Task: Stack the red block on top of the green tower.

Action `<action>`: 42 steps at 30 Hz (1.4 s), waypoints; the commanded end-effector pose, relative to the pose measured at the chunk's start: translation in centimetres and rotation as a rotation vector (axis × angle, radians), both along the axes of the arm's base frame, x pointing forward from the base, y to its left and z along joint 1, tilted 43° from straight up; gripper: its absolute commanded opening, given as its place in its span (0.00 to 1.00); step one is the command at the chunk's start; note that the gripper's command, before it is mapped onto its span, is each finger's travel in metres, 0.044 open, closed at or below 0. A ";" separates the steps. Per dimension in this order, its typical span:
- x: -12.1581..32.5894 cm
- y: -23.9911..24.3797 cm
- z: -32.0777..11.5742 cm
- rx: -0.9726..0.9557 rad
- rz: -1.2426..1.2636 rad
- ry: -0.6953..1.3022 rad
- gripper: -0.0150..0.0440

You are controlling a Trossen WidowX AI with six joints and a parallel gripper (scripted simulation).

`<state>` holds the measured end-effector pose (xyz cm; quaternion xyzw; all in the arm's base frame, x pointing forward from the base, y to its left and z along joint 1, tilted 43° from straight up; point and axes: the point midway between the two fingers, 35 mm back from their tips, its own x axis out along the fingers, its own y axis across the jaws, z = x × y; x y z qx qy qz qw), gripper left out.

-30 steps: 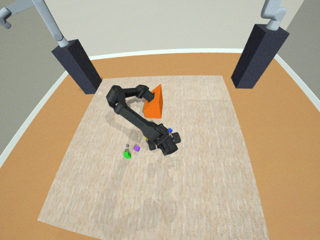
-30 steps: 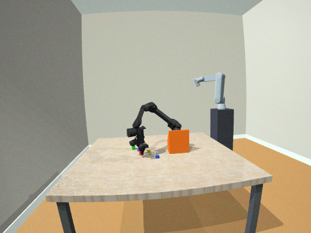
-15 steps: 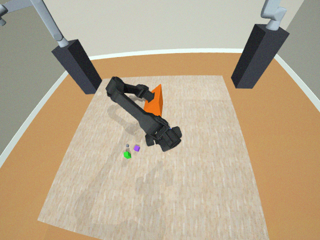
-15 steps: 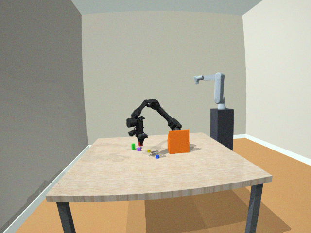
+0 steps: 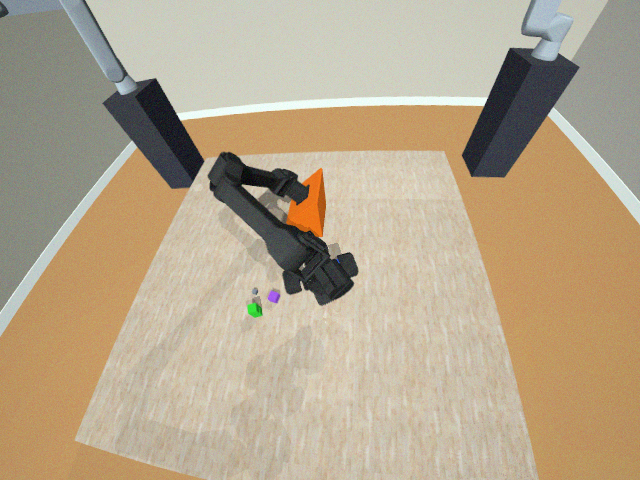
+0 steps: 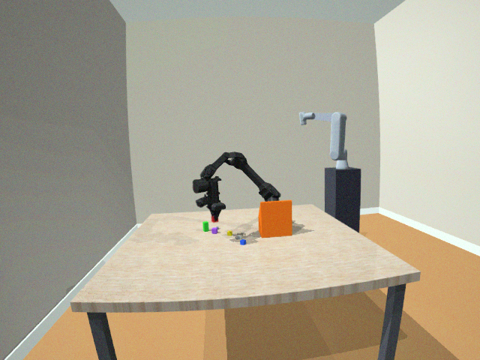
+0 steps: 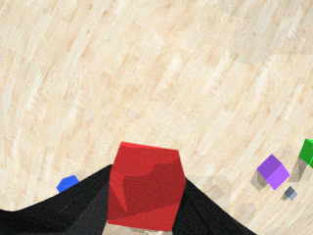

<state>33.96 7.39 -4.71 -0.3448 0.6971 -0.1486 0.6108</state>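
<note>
The red block is held between the fingertips of my gripper, which is shut on it. It hangs above the table, a little higher than the green tower in the exterior view. In the top view the block is hidden under the arm. The green tower stands upright; the wrist view shows only part of it, at the right edge. In the top view it is to the left of and below the gripper.
A purple block lies beside the tower, with a small grey block close by. A yellow block and a blue block lie farther off. A large orange block stands near the arm's base.
</note>
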 end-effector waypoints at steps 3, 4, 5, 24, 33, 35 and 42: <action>2.4 -3.1 3.3 0.012 -0.005 -0.018 0.25; 2.8 -3.6 3.8 0.013 -0.005 -0.018 0.25; 3.1 -4.2 4.3 0.014 -0.004 -0.018 0.25; 5.2 -16.7 15.2 -0.019 -0.010 -0.021 0.25; 5.4 -18.7 13.8 -0.023 -0.011 -0.021 0.25; 5.5 -19.4 13.1 -0.024 -0.011 -0.021 0.25; 5.5 -20.0 12.4 -0.024 -0.011 -0.021 0.25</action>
